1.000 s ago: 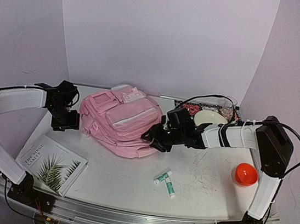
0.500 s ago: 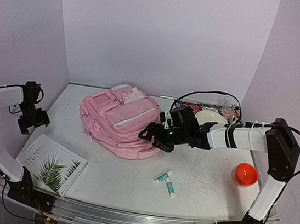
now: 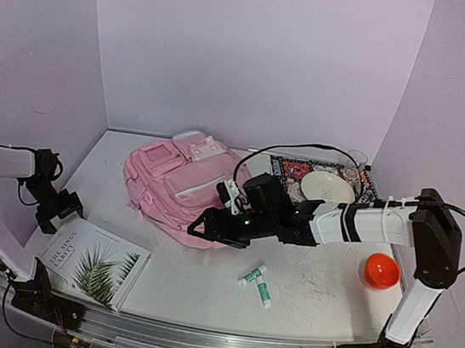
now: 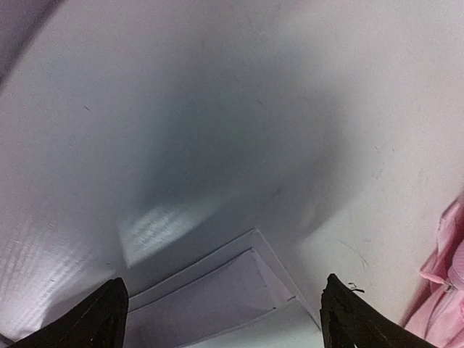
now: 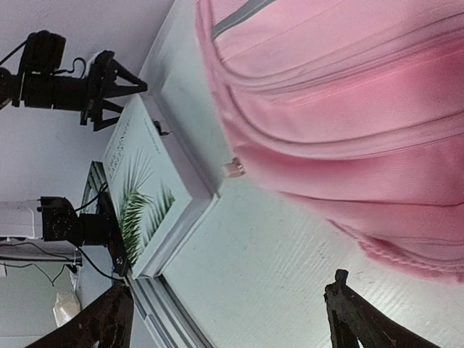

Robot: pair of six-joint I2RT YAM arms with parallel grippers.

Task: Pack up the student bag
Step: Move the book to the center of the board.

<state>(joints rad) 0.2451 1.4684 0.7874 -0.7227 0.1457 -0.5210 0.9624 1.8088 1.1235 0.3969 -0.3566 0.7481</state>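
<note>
The student bag (image 3: 184, 181), a soft pink backpack, lies flat at the back left of the table with its zipped pockets facing up. My right gripper (image 3: 201, 228) hovers open at the bag's near edge, holding nothing. In the right wrist view the pink student bag (image 5: 348, 109) fills the top right, and a small zipper pull (image 5: 233, 167) hangs at its edge. My left gripper (image 3: 65, 206) is open at the far left, just over the far corner of a white book (image 3: 96, 263) with a palm leaf cover. That book corner (image 4: 239, 290) lies between its spread fingers (image 4: 101, 319).
Two small tubes (image 3: 257, 282) lie on the table right of the book. An orange bowl (image 3: 380, 271) sits at the right. At the back right, a patterned mat (image 3: 290, 163) carries a pale plate (image 3: 328, 187) and a clear glass (image 3: 353, 166).
Both grippers have opened. The left arm has pulled away from the bag, left and nearer, to the book's corner. The right gripper has slid left along the bag's near edge. The book shifted slightly right.
</note>
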